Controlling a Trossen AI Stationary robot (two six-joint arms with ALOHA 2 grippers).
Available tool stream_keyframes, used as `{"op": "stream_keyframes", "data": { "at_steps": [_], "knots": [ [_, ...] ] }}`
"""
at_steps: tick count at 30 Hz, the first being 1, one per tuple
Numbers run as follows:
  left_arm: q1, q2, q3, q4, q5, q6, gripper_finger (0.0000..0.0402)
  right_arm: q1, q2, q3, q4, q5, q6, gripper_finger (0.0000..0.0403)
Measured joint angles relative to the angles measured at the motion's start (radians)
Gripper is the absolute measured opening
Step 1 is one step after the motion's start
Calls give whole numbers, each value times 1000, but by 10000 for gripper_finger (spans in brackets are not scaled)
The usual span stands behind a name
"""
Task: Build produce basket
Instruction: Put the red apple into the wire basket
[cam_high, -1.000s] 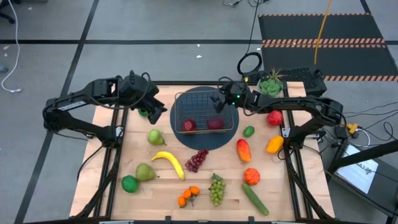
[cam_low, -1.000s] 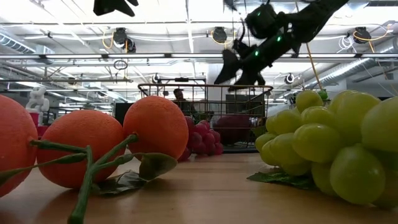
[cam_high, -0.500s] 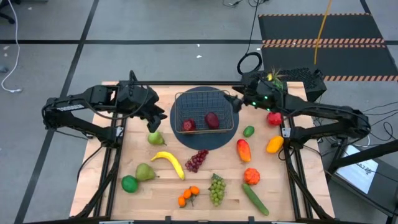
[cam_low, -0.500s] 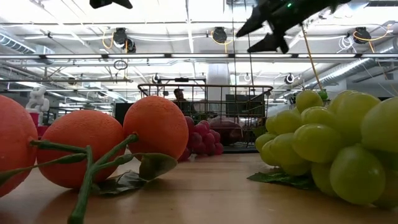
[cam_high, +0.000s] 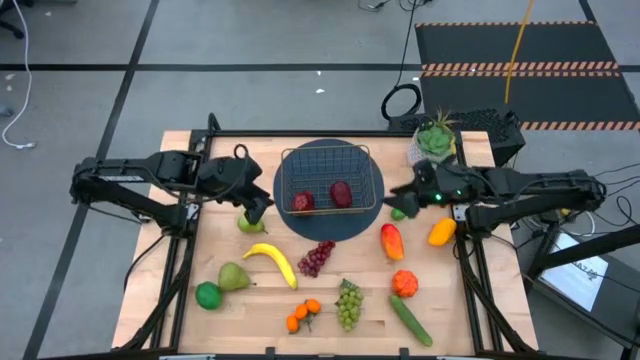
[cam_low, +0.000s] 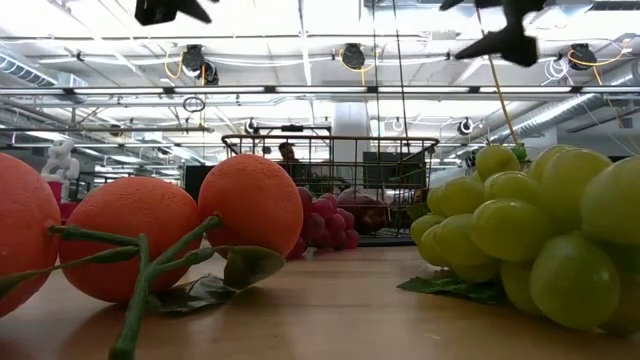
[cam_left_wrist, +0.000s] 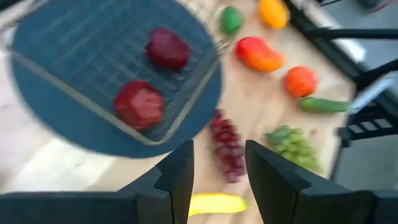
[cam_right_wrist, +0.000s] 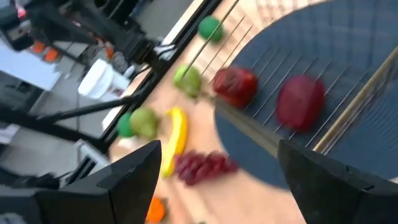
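Note:
The wire basket stands on a round dark mat at the table's far middle. Two red fruits lie in it. My left gripper hovers open and empty off the basket's left side, just above a green pear; its wrist view shows the gap between its fingers. My right gripper hovers open and empty off the basket's right side, close to a lime; its fingers stand wide apart in its wrist view.
Loose produce lies on the near half of the table: banana, pear, lime, purple grapes, green grapes, oranges, cucumber, mango, peppers. A potted plant stands at the far right.
My right gripper has left the space over the basket, gone up and toward the table's right edge, then come toward the near edge, beside the lime. The right-hand red fruit has shifted a little in the basket. My left gripper has gone toward the near edge, toward the pear.

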Motion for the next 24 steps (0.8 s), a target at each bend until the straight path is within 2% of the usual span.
{"op": "stream_keyframes", "data": {
  "at_steps": [5,14,24],
  "knots": [
    [-94,0,0,129,-20,-97,143,116,-18,0,-33,50,100,313],
    [-278,42,2,247,-204,-210,143,212,-21,0,-137,47,233,313],
    [-358,139,1,249,-220,-316,143,240,-39,0,-274,45,293,313]
  ]
}}
